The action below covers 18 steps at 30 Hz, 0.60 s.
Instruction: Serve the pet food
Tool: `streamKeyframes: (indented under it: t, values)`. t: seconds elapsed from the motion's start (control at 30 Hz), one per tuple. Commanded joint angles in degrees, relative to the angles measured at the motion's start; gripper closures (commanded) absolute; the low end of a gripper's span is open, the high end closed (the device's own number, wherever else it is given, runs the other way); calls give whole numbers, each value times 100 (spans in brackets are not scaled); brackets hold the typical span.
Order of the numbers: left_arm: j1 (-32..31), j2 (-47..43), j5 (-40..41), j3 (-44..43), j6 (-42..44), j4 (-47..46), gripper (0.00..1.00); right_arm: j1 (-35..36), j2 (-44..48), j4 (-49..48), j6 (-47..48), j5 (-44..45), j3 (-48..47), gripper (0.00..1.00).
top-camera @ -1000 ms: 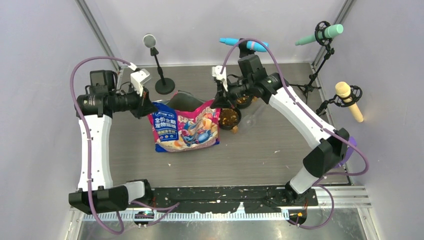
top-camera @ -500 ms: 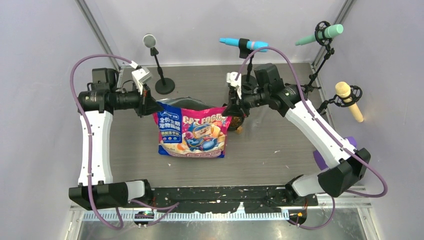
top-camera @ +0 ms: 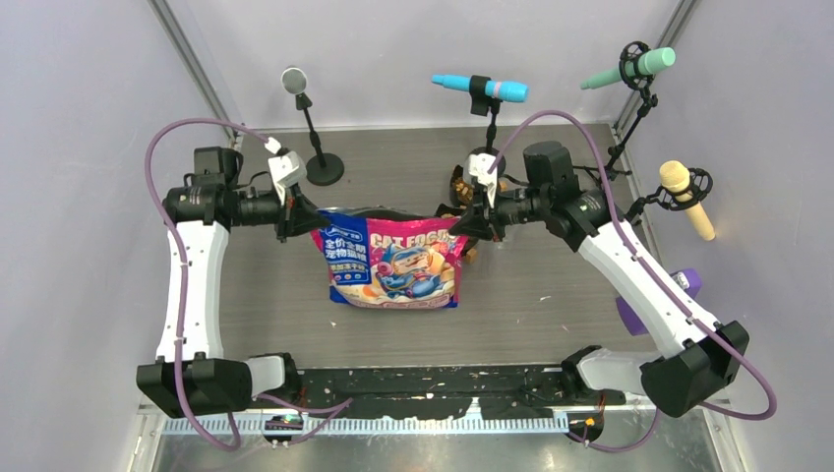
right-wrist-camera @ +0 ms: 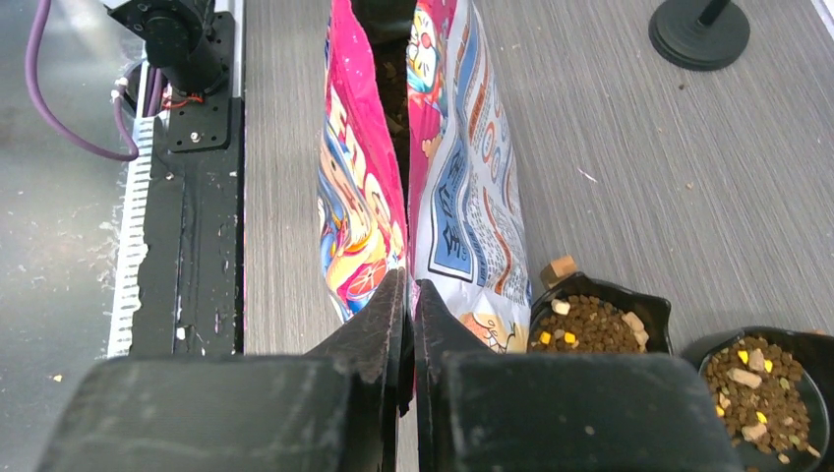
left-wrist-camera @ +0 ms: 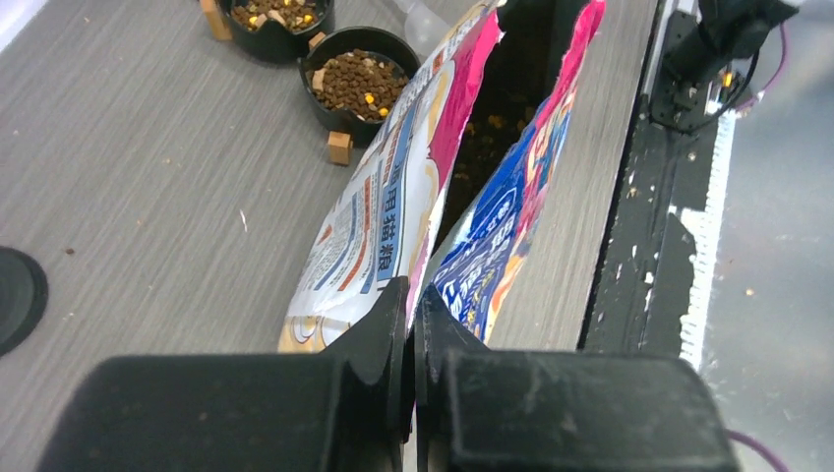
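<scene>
Clamped on bag [top-camera: 393, 267] corners with left pincer [left-wrist-camera: 411, 295], right pincer [right-wrist-camera: 408, 282]. Could slip off glossy film, dumping kibble [left-wrist-camera: 487, 133] beside filled bowls [right-wrist-camera: 657, 313].

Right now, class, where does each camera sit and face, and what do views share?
Top external: overhead, facing down; both white arms hold the glossy pink-and-blue bag.
Left wrist: behind the left gripper, facing along the bag's open mouth.
Right wrist: behind the right gripper, facing the opposite way.
Shared: both wrist views show round black bowls of kibble.
</scene>
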<state>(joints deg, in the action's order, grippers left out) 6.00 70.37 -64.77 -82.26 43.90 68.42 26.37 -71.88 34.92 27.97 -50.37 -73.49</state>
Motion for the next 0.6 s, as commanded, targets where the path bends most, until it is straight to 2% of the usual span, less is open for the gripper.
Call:
streamKeyframes:
  t: [0.0, 0.1, 0.37, 0.57]
  values:
    - [198, 161, -411, -327, 2227, 1037, 100, -45, 208, -298, 223, -134, 365, 95]
    - [243, 450, -61, -552, 2797, 1735, 100, -45, 282, -421, 278, 294, 435, 95]
    - [196, 329, 913, -502, 2883, 1699, 100, -16, 301, -553, 162, 963, -13, 95]
    - [-360, 113, 2112, -269, 2590, 1359, 100, 303, 272, -519, 291, 1648, -267, 95]
